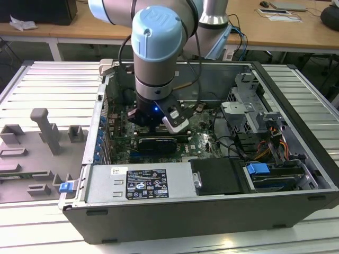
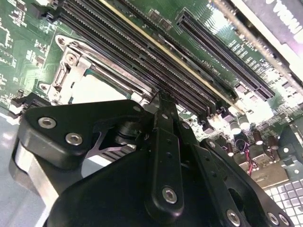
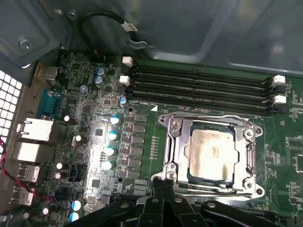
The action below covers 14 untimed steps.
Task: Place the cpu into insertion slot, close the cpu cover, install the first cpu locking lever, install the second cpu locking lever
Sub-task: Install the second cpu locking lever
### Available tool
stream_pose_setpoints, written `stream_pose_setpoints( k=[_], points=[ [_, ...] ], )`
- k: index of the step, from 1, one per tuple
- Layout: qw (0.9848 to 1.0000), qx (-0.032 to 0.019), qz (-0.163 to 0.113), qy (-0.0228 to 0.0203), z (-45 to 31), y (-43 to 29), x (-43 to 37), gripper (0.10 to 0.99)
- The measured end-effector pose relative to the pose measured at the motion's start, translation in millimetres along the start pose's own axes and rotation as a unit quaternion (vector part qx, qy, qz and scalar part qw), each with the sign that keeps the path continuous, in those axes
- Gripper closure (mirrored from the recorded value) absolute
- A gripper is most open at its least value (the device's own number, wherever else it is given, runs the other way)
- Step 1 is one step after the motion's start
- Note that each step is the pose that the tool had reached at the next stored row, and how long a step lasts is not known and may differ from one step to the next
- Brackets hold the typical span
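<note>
The fingers (image 3: 163,189) are pressed together, empty, at the cpu cover (image 3: 173,142) edge.

Computer case (image 1: 212,206) on slatted table (image 1: 47,79)

the arm (image 1: 159,58) points straight down, its tool (image 3: 163,187) with fingertips together, holding nothing.

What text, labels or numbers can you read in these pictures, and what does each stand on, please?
No text can be read with certainty.
Power supply label, exterior view: print and symbols, too small.
White sticker beside it: too small.
cpu top, first wrist view: faint marking, blurred.
Circuit board: white print, too small.
Black card, second wrist view: white letters cut off, unreadable.
</note>
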<state>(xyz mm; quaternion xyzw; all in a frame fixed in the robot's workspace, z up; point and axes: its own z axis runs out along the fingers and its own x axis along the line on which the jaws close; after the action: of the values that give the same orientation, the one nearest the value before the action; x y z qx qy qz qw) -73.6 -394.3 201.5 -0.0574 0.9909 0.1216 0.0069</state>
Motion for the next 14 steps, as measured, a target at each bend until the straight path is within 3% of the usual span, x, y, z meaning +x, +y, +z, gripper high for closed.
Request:
stream_pose_setpoints(
  k=[5,9,14],
  points=[
    [1.0000,-0.0076,-0.001,-0.0008,4.8,2.0,1.8,0.980],
    [1.0000,-0.0087,-0.001,-0.0008,5.0,2.8,2.8,0.980],
    [1.0000,-0.0087,-0.001,-0.0008,-6.3,5.9,3.3,0.980]
  ],
)
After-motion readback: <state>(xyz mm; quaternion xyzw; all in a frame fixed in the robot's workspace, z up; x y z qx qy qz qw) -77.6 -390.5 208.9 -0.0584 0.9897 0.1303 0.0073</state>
